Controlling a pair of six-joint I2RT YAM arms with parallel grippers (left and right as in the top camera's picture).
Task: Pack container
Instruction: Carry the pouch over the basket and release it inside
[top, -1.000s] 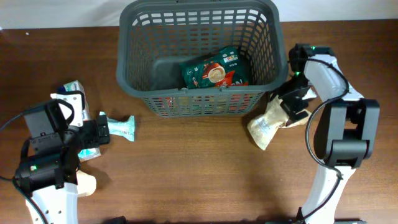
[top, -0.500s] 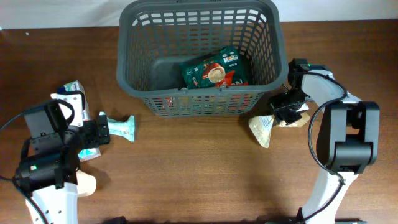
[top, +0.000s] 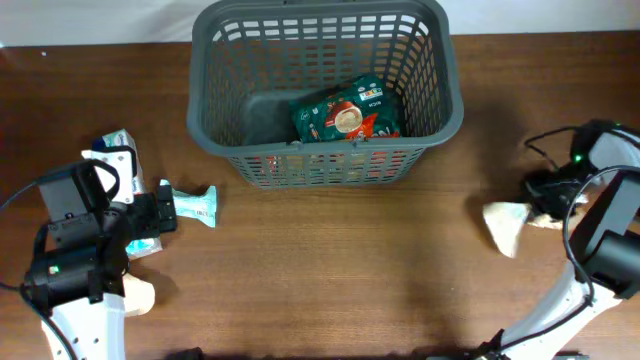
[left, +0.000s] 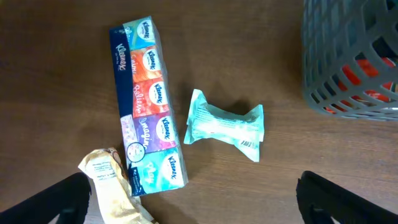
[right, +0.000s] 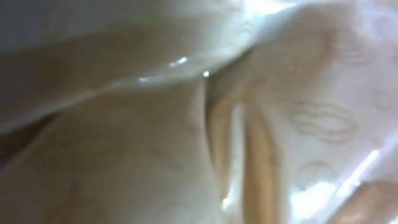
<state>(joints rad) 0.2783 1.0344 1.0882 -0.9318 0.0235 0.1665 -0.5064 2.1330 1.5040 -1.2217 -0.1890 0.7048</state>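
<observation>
The big grey basket is sitting at the far side of the brown table, in the middle. A green packet is lying inside it on the bottom, toward the right side.

The left gripper is being held well above the near left part of the table, well apart from the basket. Its fingers are being held wide apart, and nothing is being gripped between them. A small teal packet is lying flat on the table just in front of it. A long pack of tissues is lying beside the teal packet. A tan packet is touching the near end of the tissue pack.

The right gripper is being held at the right edge of the table, also well apart from the basket. A pale bag is being pinched by it at one end. The rest of the bag is sticking out toward the middle of the table. The right wrist view is being filled by the shiny, crinkled bag, so the fingers cannot be seen there.
</observation>
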